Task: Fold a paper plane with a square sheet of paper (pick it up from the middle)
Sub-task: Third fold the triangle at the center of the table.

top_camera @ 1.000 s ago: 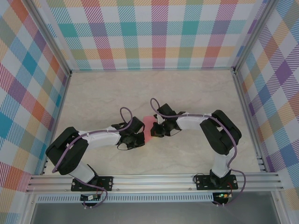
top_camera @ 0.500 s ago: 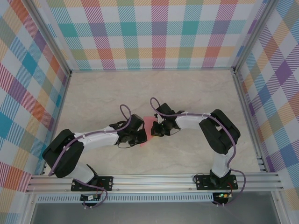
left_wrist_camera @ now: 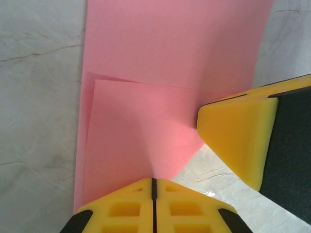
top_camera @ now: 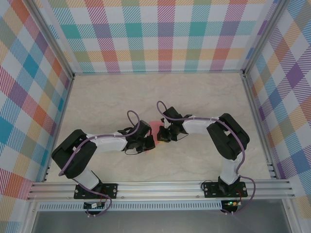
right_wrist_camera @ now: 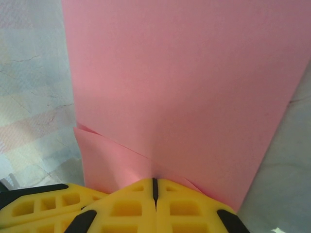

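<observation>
Pressing on pink sheet (left_wrist_camera: 170,48), left end effector (left_wrist_camera: 153,184) looks onto folded flap (left_wrist_camera: 141,126).

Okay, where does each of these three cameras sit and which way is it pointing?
Top external: above and behind the bases, looking down on the table; both arms show, left gripper and right gripper.
Left wrist: on the left arm, looking along its shut fingers.
Right wrist: likewise, along its own shut fingers.
Both wrist views share the square sheet of paper, pressed by each gripper.

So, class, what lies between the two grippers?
The paper, pink, seen in the top view; the left gripper and the right gripper each press on it with shut fingers.
</observation>
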{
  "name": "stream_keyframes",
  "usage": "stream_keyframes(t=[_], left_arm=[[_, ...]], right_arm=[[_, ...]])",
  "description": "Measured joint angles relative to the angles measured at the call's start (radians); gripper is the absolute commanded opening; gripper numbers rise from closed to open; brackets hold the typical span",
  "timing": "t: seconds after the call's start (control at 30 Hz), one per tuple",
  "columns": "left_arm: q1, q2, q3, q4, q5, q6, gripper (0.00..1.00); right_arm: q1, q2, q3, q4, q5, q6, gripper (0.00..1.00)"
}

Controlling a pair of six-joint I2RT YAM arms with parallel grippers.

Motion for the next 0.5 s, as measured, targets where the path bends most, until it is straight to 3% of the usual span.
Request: stream_keyframes(t=[0.23,0.5], left_arm=[[0.004,-0.048,-0.088,0.088,0.004,-0.029,0.07],[0.01,-0.124,-0.153,0.069,0.003,-0.044,0.08]], right_arm=[[0.0,0.014,0.02,-0.021,-0.006,0.013,0.03],[0.002,0.03,0.041,-0.039,-0.016,0.019,0.03]])
